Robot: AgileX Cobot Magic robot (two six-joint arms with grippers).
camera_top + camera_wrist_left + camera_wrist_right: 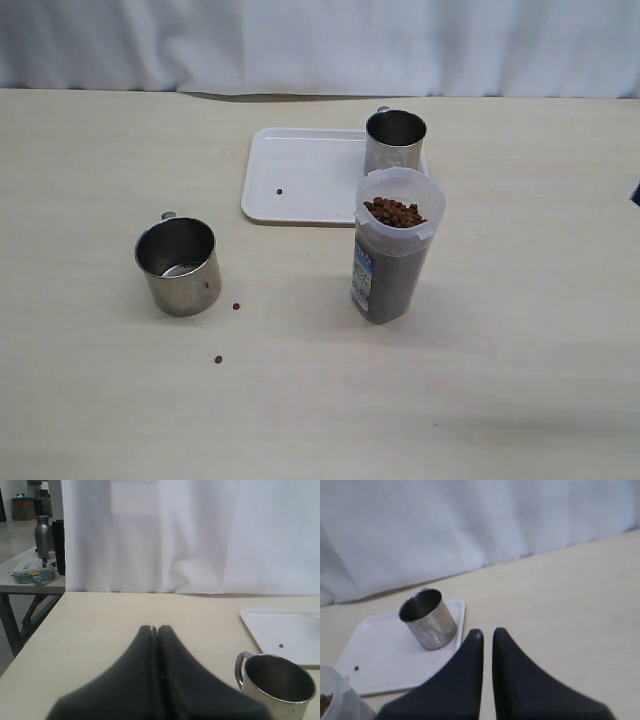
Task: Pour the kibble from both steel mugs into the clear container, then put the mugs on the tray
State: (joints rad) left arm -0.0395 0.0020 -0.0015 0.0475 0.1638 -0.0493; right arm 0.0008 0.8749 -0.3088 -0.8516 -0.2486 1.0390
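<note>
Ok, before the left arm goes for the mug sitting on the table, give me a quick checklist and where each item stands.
1. Table mug emptied: ok, only bare steel shows inside.
2. Left gripper ready to grasp: not ok, it is shut and holds nothing.
3. Room on the tray: ok, the other mug stands at its far right corner and the rest is bare except for one stray pellet.
4. Clear container upright: ok, with kibble near its rim.
5. Spills: not ok, two loose pellets lie on the table beside the table mug.
</note>
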